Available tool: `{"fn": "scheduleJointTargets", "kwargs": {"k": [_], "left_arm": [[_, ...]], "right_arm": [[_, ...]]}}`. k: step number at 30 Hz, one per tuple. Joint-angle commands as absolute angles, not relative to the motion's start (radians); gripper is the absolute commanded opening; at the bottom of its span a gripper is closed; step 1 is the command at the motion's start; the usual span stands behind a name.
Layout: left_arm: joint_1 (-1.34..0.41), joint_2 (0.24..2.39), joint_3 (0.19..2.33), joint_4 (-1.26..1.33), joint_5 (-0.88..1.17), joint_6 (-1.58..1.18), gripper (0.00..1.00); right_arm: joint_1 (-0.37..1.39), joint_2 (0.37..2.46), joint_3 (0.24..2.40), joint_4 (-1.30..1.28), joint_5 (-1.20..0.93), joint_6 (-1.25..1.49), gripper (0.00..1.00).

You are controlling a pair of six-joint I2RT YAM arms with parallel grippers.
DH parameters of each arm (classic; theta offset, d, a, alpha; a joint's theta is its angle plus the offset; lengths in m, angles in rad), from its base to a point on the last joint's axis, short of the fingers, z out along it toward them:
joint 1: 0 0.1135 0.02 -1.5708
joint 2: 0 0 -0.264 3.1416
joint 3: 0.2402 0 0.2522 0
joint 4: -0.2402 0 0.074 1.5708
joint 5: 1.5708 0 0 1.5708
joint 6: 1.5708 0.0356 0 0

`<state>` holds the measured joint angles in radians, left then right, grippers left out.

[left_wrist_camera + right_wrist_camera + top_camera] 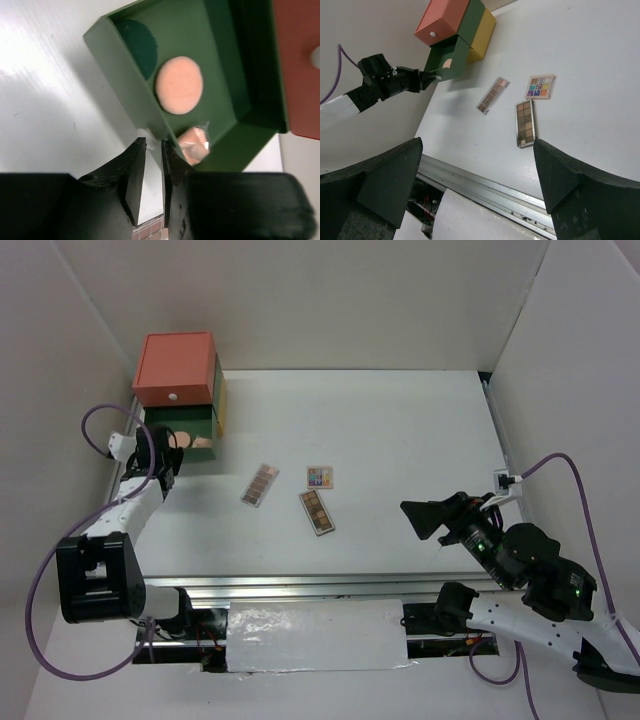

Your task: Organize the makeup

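Note:
The green drawer (215, 40) of the stacked box (178, 370) stands pulled out. In it lie a dark green round compact (138, 46), a peach puff (178, 85) and a second puff in clear wrap (195, 143). My left gripper (152, 145) is nearly shut at the drawer's front, its tips at the small white knob (143, 133). Three palettes lie mid-table: pinkish (260, 485), multicolour (320, 477), brown (317, 512). My right gripper (420, 515) is open and empty, right of the palettes. The green tube is out of view.
The box has a coral top drawer (175, 368) with a white knob and a yellow part (222, 400) at the bottom. White walls close in the table on the left, back and right. A metal rail (320, 587) runs along the near edge.

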<state>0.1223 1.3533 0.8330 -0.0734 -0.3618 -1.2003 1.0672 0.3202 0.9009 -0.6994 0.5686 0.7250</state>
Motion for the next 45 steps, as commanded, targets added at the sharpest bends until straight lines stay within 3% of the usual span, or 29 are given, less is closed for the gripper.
{"fn": "scheduleJointTargets", "kwargs": {"k": [1,24,45], "left_arm": [[0.127,1.358,0.871,0.021,-0.368,-1.169,0.32],[0.144,1.617,0.965,0.316,-0.311,-1.091,0.39],[0.173,1.824,1.048,0.486,-0.268,-1.114,0.59]], "right_arm": [[1.066,0.344,0.893,-0.675,0.603,0.704,1.0],[1.066,0.509,0.893,-0.545,0.638,0.612,1.0],[1.066,0.664,0.945,-0.405,0.643,0.509,1.0]]}}
